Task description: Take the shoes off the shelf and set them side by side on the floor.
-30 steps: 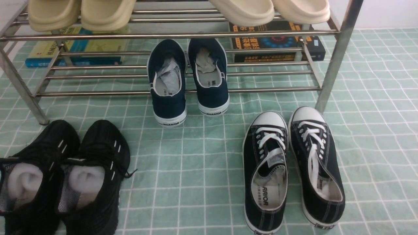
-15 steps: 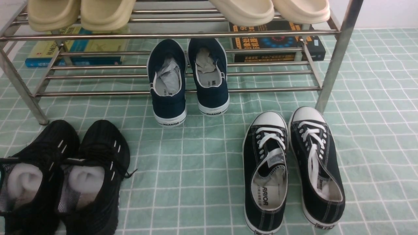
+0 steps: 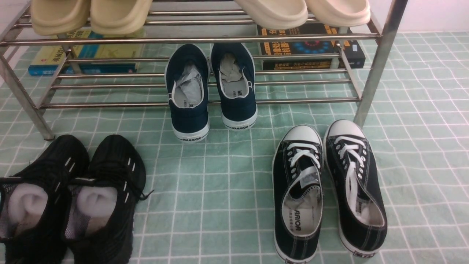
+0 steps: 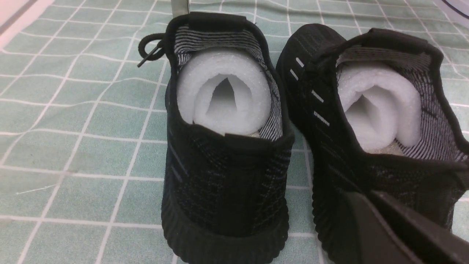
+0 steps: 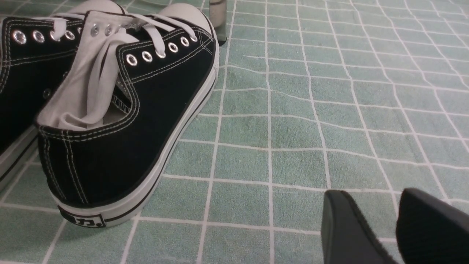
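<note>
**Black knit pair on the floor, both grippers low behind the shoes**

I see the shoes (image 3: 69, 198) standing side by side on the floor (image 3: 220, 190), at the left in front of the shelf (image 3: 205, 39), toes toward it and sides touching. They are all-black knit mesh with small white dash marks and black ribbed soles, and each is stuffed with a roll of white foam (image 4: 223, 93).

From the left wrist view, the left gripper (image 4: 395, 231) shows only as a dark finger edge just behind the heel of one shoe; I cannot tell how far it is parted or whether it touches. The right gripper (image 5: 394, 223) has its two dark fingers (image 5: 348, 227) a narrow gap apart, holding nothing, above bare floor beside the black canvas sneakers (image 5: 110, 110).
</note>
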`<action>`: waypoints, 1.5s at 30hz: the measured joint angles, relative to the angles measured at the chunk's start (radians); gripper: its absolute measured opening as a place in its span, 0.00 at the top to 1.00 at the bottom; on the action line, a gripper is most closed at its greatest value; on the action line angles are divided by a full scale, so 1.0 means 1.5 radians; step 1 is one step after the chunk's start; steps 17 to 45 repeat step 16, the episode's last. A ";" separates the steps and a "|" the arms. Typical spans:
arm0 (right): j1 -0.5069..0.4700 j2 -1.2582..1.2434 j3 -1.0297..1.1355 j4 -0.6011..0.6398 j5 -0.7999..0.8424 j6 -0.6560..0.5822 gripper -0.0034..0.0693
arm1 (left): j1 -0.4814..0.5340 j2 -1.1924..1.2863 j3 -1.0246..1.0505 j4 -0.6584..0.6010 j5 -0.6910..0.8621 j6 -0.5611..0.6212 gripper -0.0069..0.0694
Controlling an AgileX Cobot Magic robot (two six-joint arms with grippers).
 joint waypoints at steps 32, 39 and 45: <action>0.000 0.000 0.000 0.000 0.000 -0.001 0.62 | 0.000 0.000 0.000 0.001 0.000 -0.001 0.82; 0.000 0.000 0.000 0.000 0.000 -0.001 0.62 | 0.000 0.000 0.000 0.001 0.000 -0.001 0.82; 0.000 0.000 0.000 0.000 0.000 -0.001 0.62 | 0.000 0.000 0.000 0.001 0.000 -0.001 0.82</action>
